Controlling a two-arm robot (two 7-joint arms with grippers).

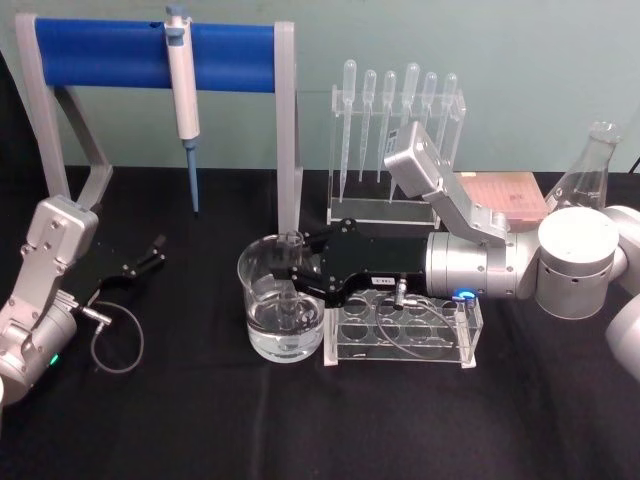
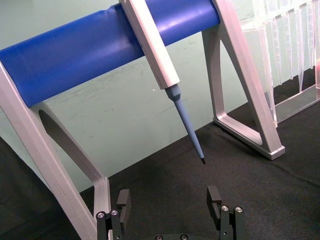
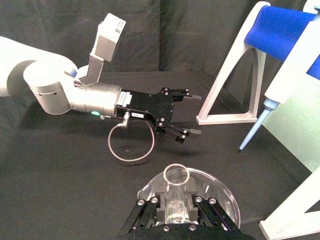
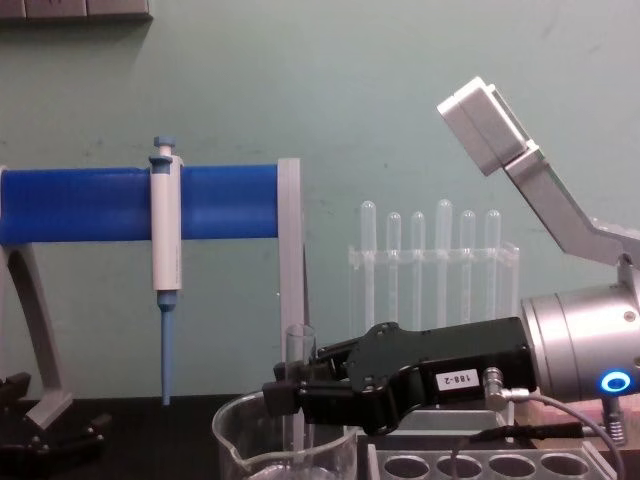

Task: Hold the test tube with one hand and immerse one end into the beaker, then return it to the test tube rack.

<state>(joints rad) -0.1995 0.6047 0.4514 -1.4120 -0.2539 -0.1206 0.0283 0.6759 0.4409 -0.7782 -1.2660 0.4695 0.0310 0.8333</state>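
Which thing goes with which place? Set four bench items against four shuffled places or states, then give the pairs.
1 test tube
2 white-and-blue pipette
3 left gripper
4 test tube rack

A hanging on the blue bar
B right of the beaker
C upright in the beaker, gripped by the right gripper
D open, idle above the black table, left side

Pairs: 1-C; 2-A; 3-D; 4-B

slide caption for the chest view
Right black gripper holds clear glass test tube upright in wide glass beaker; left gripper parked left
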